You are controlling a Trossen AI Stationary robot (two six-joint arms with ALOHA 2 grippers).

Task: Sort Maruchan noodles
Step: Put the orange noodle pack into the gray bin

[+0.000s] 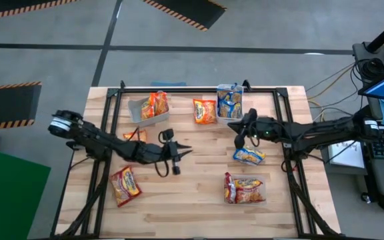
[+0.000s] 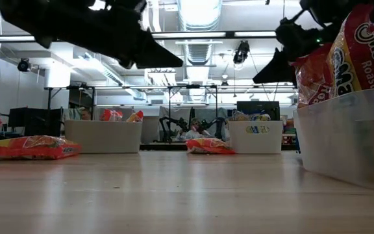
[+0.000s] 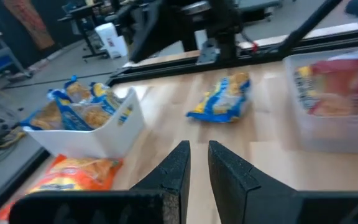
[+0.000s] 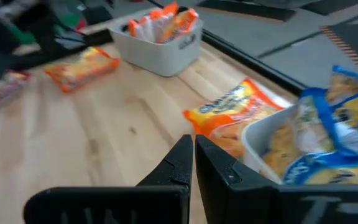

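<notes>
Noodle packets lie flat on the wooden table: an orange one [image 1: 205,111] at the far middle, a blue-and-yellow one [image 1: 249,156] right of centre, a red one [image 1: 125,185] at the near left, and an orange one [image 1: 135,137] partly under my left arm. My left gripper [image 1: 189,152] is shut and empty above the table's middle, pointing right; the left wrist view [image 3: 197,158] shows it too. My right gripper [image 1: 239,141] is shut and empty, hovering near the blue-and-yellow packet bin [image 1: 230,101]; the right wrist view [image 4: 193,149] shows it too.
A white bin [image 1: 145,108] at the far left holds orange packets. The far-middle bin holds blue-and-yellow packets. A bin [image 1: 245,189] at the near right holds red packets and stands close in the low view [image 2: 346,133]. Bare wood lies at the near middle.
</notes>
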